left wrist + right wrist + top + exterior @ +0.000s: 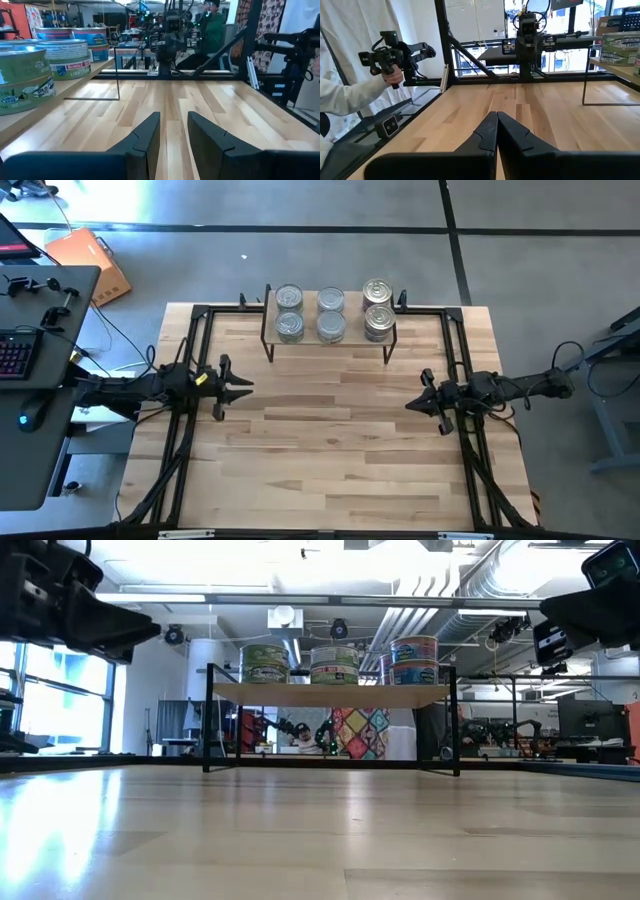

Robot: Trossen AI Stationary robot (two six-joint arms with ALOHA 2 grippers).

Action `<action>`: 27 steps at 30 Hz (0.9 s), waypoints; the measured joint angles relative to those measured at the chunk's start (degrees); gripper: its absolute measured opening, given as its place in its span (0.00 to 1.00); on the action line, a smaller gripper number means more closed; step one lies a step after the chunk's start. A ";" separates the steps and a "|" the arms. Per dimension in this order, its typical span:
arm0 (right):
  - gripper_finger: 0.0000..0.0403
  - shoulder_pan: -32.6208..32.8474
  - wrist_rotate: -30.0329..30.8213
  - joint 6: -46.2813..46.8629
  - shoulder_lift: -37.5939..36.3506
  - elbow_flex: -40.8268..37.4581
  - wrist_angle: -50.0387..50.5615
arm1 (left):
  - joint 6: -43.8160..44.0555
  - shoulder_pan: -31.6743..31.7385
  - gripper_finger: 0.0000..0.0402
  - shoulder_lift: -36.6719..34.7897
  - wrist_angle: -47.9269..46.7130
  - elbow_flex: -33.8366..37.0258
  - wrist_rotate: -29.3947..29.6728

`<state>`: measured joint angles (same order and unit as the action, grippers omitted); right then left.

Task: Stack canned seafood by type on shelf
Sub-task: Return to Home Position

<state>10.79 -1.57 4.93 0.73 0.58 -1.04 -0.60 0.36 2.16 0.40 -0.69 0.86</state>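
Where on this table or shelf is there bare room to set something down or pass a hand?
The tabletop lies bare between the left gripper and right gripper, and from the shelf to the near edge. The shelf itself is crowded: cans fill it in three columns.

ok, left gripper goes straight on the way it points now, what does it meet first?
Only bare light-wood slat tabletop lies ahead of the dark two-finger left gripper, then probably the dark right gripper facing it; exact alignment unclear.

high: straight down | low: table-level | both see shelf point(330, 696) | wrists: face inward
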 joint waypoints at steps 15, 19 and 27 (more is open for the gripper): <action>0.00 0.00 0.03 0.15 0.00 0.00 0.04 | 3.23 0.00 0.22 4.89 0.27 0.00 1.38; 0.00 0.00 0.03 0.15 0.00 0.00 0.04 | 3.34 0.00 0.22 5.07 0.29 0.00 1.43; 0.00 0.00 0.03 0.15 0.00 0.00 0.04 | 2.56 0.00 0.22 5.05 1.25 0.00 1.24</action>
<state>10.79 -1.54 5.08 0.73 0.58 -0.99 1.96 0.36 7.20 1.64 -0.69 2.10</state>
